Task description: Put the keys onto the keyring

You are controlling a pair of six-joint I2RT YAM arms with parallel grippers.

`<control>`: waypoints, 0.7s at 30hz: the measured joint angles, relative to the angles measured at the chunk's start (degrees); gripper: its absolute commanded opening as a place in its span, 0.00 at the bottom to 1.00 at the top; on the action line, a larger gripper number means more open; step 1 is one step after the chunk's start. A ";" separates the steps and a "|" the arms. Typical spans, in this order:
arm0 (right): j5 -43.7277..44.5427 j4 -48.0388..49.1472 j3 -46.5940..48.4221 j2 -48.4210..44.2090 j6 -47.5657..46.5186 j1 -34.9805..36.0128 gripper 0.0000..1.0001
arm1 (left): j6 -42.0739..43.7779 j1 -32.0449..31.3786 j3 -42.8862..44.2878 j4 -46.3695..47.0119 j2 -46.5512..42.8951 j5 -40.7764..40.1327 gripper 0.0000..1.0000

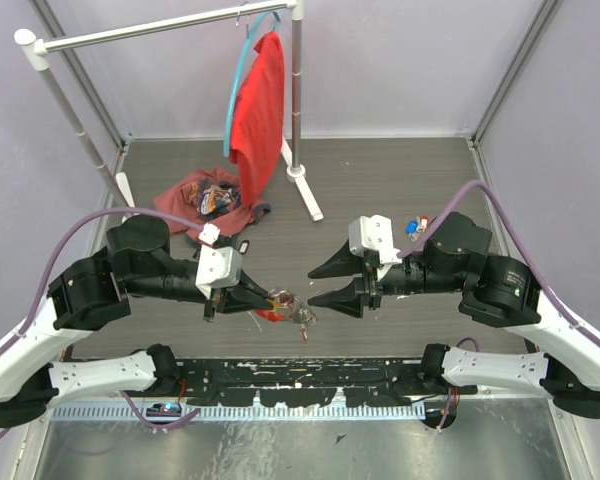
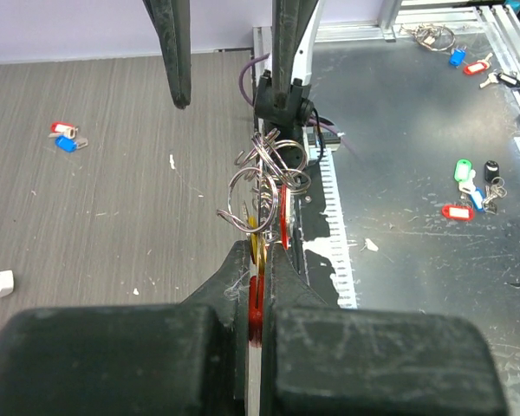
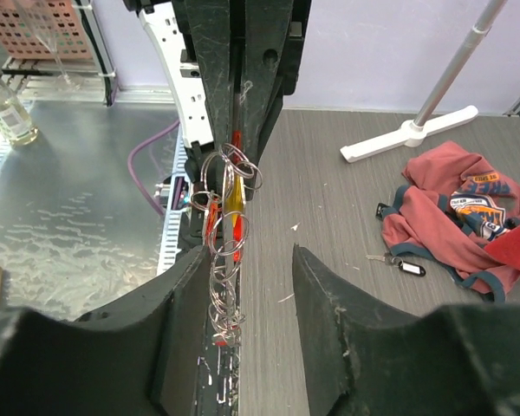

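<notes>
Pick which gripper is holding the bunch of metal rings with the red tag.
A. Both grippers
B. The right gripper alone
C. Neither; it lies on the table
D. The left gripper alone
D: the left gripper is shut on the keyring, which sticks out from its fingertips, while the right gripper faces it with its jaws open.
</notes>
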 measured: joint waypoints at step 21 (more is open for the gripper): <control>-0.28 -4.15 0.31 1.73 -2.05 0.00 0.44 | 2.60 0.00 3.13 -2.91 1.77 0.04 0.00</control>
